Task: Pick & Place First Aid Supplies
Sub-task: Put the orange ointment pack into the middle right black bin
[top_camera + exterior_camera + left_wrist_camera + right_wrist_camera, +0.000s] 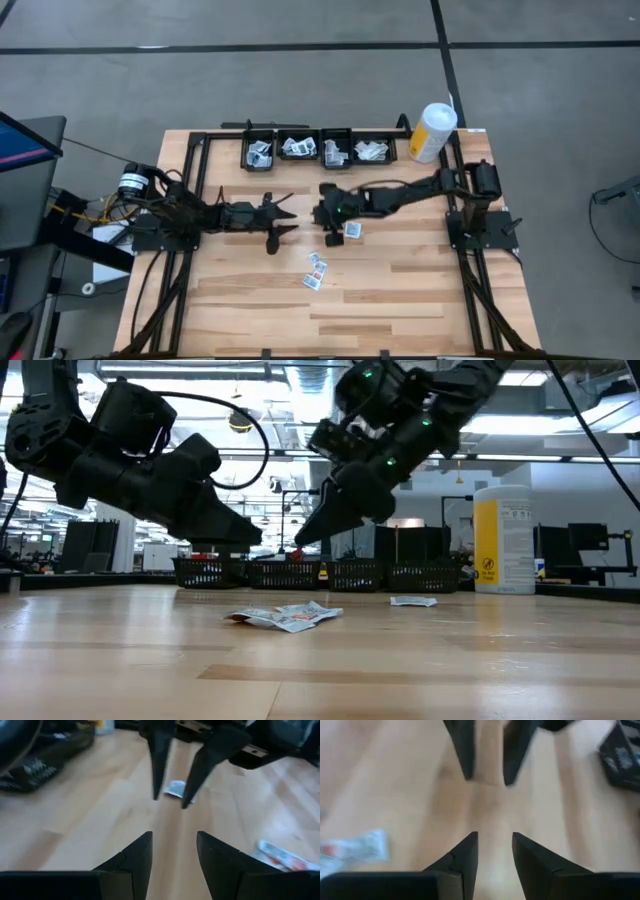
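Observation:
The two grippers face each other tip to tip above the middle of the table. My left gripper point(289, 215) point(174, 839) is open with nothing between its fingers. My right gripper point(319, 212) point(495, 838) is open too and holds nothing. Small white packets lie flat on the wood: one packet point(353, 231) point(176, 788) just under and behind my right gripper, and a few more packets point(316, 272) point(285, 617) nearer the front. Neither gripper touches a packet.
Several black bins point(315, 150) with packets inside stand in a row along the far edge. A tall white-and-yellow canister point(433, 131) point(503, 538) stands at the far right. Bare wood lies toward the near edge.

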Motion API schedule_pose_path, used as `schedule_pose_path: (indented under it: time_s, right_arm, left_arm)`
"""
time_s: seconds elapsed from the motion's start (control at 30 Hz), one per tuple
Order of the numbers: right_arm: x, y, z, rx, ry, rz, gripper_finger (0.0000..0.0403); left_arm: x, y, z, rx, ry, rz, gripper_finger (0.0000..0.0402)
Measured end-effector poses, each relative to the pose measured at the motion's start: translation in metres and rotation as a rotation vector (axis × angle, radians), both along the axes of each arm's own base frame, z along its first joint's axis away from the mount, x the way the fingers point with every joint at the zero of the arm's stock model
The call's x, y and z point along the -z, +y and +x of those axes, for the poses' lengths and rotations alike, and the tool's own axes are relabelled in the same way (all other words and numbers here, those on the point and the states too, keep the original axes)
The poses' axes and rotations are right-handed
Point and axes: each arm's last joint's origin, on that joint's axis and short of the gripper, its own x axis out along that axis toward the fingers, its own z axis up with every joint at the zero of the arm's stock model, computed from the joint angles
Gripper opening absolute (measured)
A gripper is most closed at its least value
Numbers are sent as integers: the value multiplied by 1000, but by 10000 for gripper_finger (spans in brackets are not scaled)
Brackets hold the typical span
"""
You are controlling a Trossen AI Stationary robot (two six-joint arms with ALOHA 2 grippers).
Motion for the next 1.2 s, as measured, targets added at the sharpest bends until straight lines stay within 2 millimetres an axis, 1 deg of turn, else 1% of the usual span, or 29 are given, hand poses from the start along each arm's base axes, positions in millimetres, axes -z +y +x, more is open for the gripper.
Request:
schedule_pose_path:
  time_s: [0.2,0.37,0.47,0.6,0.7,0.8,0.93,1.1,1.2]
  right_arm:
    - [18,45,-13,-62,-89,36,112]
    - [17,84,-20,-168,-167,53,111]
    - [22,97,-27,-201,-144,62,111]
    - [27,112,-36,-179,-114,53,111]
    - [32,122,-43,-130,-63,21,111]
    - [34,130,-48,-94,-50,-12,111]
    - [35,135,-51,-70,-42,21,111]
    - [37,135,-52,-19,-26,74,111]
    - [45,134,-51,5,-13,73,111]
  left_arm:
    - [6,-21,3,115,31,-53,154]
    - [0,-43,-1,212,-6,-55,154]
    - [-5,-57,2,253,-29,-64,154]
    - [-10,-76,12,274,-44,-72,154]
    - [-5,-89,22,271,-27,-65,154]
    - [4,-98,31,244,2,-54,154]
    - [15,-102,40,213,33,-56,154]
    - [24,-104,47,198,58,-107,154]
    - [28,-106,50,193,69,-131,154]
